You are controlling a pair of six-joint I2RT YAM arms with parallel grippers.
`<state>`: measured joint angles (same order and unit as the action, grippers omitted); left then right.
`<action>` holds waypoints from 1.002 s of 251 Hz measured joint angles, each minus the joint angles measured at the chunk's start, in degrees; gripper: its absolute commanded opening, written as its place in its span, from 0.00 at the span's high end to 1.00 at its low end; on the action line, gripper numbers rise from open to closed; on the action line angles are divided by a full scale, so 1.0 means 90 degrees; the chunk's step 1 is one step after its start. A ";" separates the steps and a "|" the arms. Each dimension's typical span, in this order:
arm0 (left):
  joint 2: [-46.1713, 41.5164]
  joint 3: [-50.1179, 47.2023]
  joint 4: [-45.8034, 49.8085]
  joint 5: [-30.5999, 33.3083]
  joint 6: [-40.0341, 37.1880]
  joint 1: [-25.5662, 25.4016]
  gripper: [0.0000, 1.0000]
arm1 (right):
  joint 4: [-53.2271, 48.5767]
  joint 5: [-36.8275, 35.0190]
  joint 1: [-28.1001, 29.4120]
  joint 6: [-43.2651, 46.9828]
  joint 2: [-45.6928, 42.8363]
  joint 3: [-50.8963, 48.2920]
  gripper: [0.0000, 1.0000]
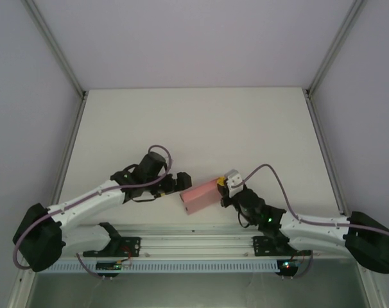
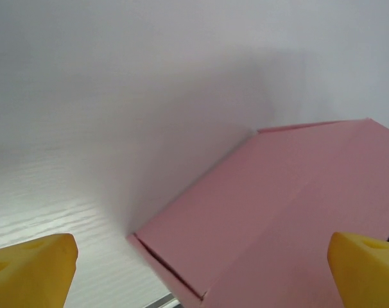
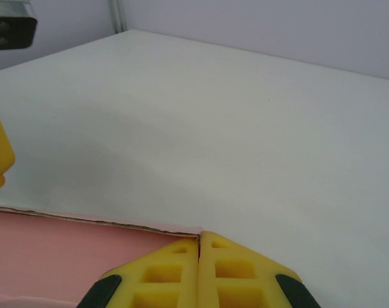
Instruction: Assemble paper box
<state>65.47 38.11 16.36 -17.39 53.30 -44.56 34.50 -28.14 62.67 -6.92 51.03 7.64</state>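
At the near middle of the surface (image 1: 194,122), the job seems to be finishing the left end of the paper box (image 1: 201,194). There the left wrist view shows a thin dark seam where an end flap does not look fully seated.

To do this well, the left hand (image 1: 183,183) should come in level and square to that end. One finger should land flat on the flap rather than on its corner, because thin card creases under a point load. The push should be slow and run along the box's length towards the right hand (image 3: 199,273), so that hand acts as a stop and the box does not skid or swing on the smooth top.

The box is a small pink block lying diagonally between the two arms, flat on the surface. The left hand is spread wide at the box's left end. Its yellow fingertips (image 2: 31,269) sit far apart, with the pink top panel between and ahead of them, touching neither.

The right hand is closed. Its tips sit at the top edge of the box's right end. The thin card edge there seems pinched between them.
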 measured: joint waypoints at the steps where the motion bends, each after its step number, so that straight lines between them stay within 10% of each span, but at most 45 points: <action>1: 0.0000 -0.0005 -0.0012 -0.0010 0.0002 -0.0005 0.01 | 0.0000 0.0000 0.0000 0.0002 -0.0010 -0.0002 1.00; 87: 0.0413 -0.0408 -0.1158 -0.0743 -0.0085 -0.0391 0.16 | -0.0566 -0.0087 0.0070 -0.0131 -0.0772 -0.0347 0.96; 168: 0.0920 -0.0294 -0.1508 -0.1059 -0.0340 -0.0515 0.29 | -0.2424 -0.0335 0.0051 -0.0974 -0.1637 -0.0112 0.44; 251: 0.1030 -0.0240 -0.1491 -0.1117 -0.0590 -0.0517 0.36 | -0.5523 0.0561 -0.0510 -0.2256 -0.1518 0.1372 0.21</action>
<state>74.74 35.94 2.94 -27.44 47.99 -49.21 -15.20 -23.09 58.08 -27.22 37.36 19.99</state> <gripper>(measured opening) 0.652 0.758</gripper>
